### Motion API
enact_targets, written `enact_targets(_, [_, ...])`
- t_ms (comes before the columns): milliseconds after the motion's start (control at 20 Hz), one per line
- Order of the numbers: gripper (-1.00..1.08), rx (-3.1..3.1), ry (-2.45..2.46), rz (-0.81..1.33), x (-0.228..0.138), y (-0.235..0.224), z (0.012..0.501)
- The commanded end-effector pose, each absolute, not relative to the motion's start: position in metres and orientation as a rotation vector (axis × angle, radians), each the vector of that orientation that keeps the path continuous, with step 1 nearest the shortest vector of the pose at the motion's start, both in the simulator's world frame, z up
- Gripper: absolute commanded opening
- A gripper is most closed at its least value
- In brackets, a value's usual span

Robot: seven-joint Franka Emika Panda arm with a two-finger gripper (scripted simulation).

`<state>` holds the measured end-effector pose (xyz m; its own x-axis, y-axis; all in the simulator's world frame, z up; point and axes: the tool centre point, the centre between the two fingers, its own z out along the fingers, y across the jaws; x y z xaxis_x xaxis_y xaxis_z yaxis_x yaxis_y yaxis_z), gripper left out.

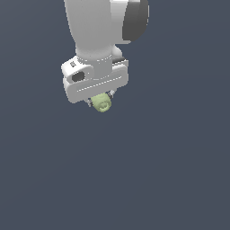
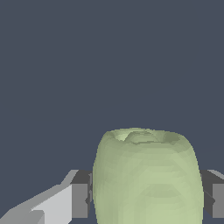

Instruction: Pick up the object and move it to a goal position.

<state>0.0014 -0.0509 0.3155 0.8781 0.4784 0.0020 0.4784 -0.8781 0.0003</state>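
The object [image 1: 103,104] is a small pale yellow-green rounded lump with a faint spiral swirl on the face turned toward the exterior camera. It sits just under the white hand of the arm, between the fingers of my gripper [image 1: 102,101], which is shut on it. In the wrist view the object [image 2: 146,175] fills the space between the two dark finger pads [image 2: 81,192], which press against its two sides. The object hangs in the air with nothing under it. The fingers are mostly hidden behind the hand in the exterior view.
A plain dark blue-grey background fills both views. The white arm [image 1: 96,31] comes down from the top of the exterior view. No other object, marker or edge shows.
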Motion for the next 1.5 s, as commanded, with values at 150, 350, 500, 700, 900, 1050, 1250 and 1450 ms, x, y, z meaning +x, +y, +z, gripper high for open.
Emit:
enact_targets(150, [-1.0,-3.044,-0.775,-0.001,0.012,-0.052,0.366])
enact_targets(350, [-1.0,-3.044,-0.774,-0.001,0.019,-0.053,0.397])
enact_targets(500, [-1.0,-3.044,-0.774,-0.001,0.024,-0.054,0.417])
enact_targets(700, [-1.0,-3.044,-0.774,-0.001,0.03,-0.054,0.438])
enact_targets(900, [-1.0,-3.045,-0.774,0.0,0.034,-0.055,0.452])
enact_targets(1050, [-1.0,-3.045,-0.774,0.0,0.036,-0.055,0.46])
enact_targets(1250, [-1.0,-3.045,-0.774,0.0,0.038,-0.055,0.465])
enact_targets(1450, [-1.0,-3.045,-0.774,0.0,0.039,-0.055,0.467])
